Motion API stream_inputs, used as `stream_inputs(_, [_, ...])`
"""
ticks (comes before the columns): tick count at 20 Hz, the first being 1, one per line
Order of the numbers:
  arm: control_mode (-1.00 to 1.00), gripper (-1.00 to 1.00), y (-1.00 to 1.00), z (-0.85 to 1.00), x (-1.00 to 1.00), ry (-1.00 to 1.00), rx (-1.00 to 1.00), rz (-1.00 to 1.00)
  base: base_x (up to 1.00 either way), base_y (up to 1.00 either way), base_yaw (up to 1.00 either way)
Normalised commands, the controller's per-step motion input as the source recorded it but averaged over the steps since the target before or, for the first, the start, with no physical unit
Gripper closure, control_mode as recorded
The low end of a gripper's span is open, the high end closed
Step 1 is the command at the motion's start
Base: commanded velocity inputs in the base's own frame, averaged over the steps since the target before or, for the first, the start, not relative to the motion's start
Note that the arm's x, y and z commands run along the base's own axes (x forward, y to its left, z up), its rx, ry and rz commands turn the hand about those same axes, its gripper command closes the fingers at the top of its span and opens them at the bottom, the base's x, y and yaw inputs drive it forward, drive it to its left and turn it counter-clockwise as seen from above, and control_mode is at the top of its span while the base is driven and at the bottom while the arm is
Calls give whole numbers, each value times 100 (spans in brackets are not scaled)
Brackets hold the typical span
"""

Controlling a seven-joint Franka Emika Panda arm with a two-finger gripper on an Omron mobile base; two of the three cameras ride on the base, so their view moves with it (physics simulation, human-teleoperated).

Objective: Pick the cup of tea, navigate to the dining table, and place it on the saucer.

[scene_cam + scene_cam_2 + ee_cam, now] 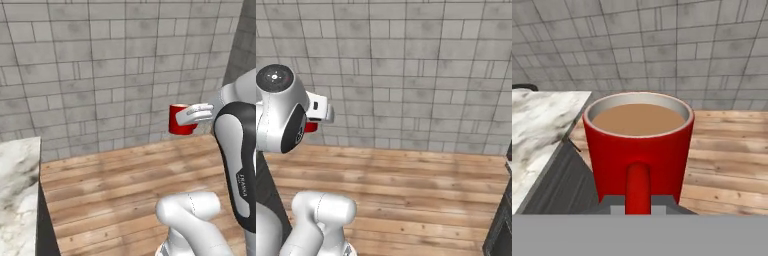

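Up in the left base view, the gripper (186, 116) was clenched on the cup of tea (179, 120), holding it in the air well above the wooden floor (125, 185), in front of the grey brick wall (100, 65). Pale fingers (192, 114) crossed the red side of the mug, which stood upright. The white arm with its dark joint rose along the right edge. At the lower left, a corner of a white-grey veined marble top (17, 195) came into the picture, with a dark side panel (44, 225) beneath it; the cup was well apart from it, over to the right.

Seen from the right base view, the arm's rounded joint covered most of the cup of tea (311, 127), so that just a small red patch showed beside the hand at the left. The jaws themselves were hidden there. Behind it ran the same grey brick wall (406, 70), and the wooden floor (416, 185) spread across the lower part. A dark piece of furniture (502, 220) stood at the right edge; what it was could not be told.

Close in the hand view, the cup of tea (639, 150) stood upright with its handle turned toward the camera, gripped at the bottom of the picture. Brownish liquid lay level inside its pale rim. The marble top (542, 130) lay to the left of the cup, lower than it, with the dark panel (567, 185) under its edge. Wooden floor (727, 155) showed to the right.
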Motion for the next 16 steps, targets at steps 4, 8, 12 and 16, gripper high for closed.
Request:
stream_inputs(4, [100,100,0,0,0,0,0,0,100,-9,6])
stream_inputs(8, [100,100,0,0,0,0,0,0,100,0,16])
stream_inputs(12, [100,100,0,0,0,0,0,0,100,0,24])
stream_inputs(16, [100,100,0,0,0,0,0,0,100,0,29])
